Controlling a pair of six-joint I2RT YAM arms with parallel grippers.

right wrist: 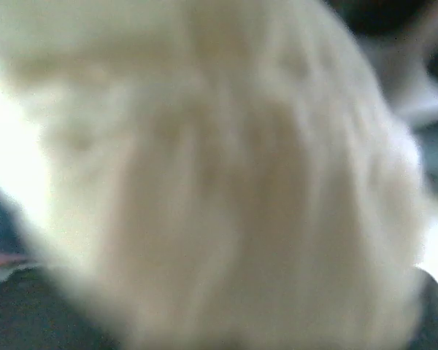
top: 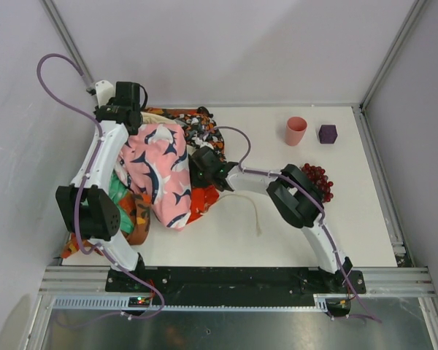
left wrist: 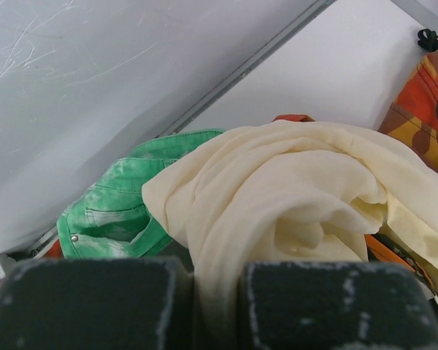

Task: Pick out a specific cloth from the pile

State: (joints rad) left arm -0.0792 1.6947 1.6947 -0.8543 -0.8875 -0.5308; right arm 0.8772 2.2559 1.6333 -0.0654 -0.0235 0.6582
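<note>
The pile [top: 150, 175] lies at the table's far left, with the pink navy-print cloth [top: 160, 171] on top. A plain red-orange cloth [top: 201, 201] shows at the pile's near right edge, partly under the pink one. My left gripper [left wrist: 217, 266] is at the pile's far end [top: 140, 118], shut on a fold of cream cloth [left wrist: 292, 197]. A green cloth [left wrist: 109, 211] lies beside it. My right gripper [top: 202, 166] is at the pile's right edge, just above the red-orange cloth. Blurred cream fabric [right wrist: 219, 175] fills its wrist view between the wide-open jaws.
A pink cup [top: 296, 131] and a purple block [top: 327, 134] stand at the back right. A bunch of red grapes [top: 319, 181] lies by the right arm's elbow. A thin cream cord [top: 254, 210] trails on the table. Walls close in on the left and back.
</note>
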